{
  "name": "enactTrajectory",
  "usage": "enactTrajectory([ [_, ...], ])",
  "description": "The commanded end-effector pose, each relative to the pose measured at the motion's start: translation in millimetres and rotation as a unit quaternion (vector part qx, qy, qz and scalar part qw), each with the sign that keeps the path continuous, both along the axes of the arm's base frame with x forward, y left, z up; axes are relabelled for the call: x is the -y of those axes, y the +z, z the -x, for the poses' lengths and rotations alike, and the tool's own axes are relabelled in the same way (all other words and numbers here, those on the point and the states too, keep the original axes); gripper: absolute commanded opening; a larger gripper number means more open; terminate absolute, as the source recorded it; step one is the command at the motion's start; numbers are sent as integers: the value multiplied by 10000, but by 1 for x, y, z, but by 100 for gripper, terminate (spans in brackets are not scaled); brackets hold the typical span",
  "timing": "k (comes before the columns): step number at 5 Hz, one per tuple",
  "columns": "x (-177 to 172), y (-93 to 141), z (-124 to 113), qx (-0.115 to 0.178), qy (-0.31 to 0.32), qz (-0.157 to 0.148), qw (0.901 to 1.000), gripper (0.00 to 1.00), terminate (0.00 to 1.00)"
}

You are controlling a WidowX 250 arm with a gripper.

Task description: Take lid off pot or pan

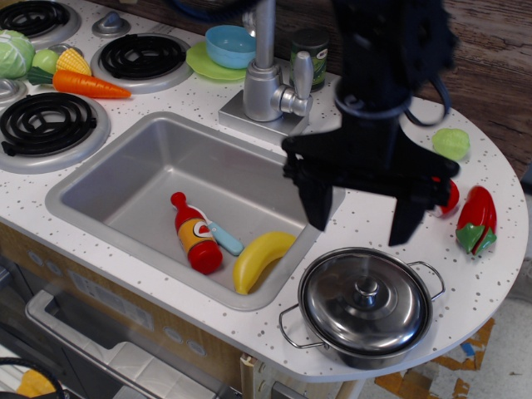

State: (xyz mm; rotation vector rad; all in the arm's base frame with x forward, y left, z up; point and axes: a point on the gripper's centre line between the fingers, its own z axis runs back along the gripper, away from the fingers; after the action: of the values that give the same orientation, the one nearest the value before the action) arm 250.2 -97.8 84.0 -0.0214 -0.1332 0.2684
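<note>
Shiny domed steel lid (364, 301) on the steel pot (349, 353), lower right, looks slippery, so I'll grip its small knob (366, 289); black gripper (362, 224) hangs wide open, empty.

White speckled toy-kitchen counter (150, 291) with grey sink (125, 179) and silver tap (264, 83). Black coil burners (46, 123) at left. Dark wood-grain wall (490, 50) behind. Lighting even.
</note>
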Motion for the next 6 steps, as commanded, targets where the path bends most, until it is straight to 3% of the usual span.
enactTrajectory([
  [1,14,-9,-2,38,149,70,9999,100,0],
  [3,8,-29,4,8,456,69,9989,100,0],
  [4,7,-46,5,161,522,59,9985,100,0],
  [5,9,-52,4,208,555,89,9982,0,0],
  [6,9,-55,2,224,526,112,9983,0,0],
])
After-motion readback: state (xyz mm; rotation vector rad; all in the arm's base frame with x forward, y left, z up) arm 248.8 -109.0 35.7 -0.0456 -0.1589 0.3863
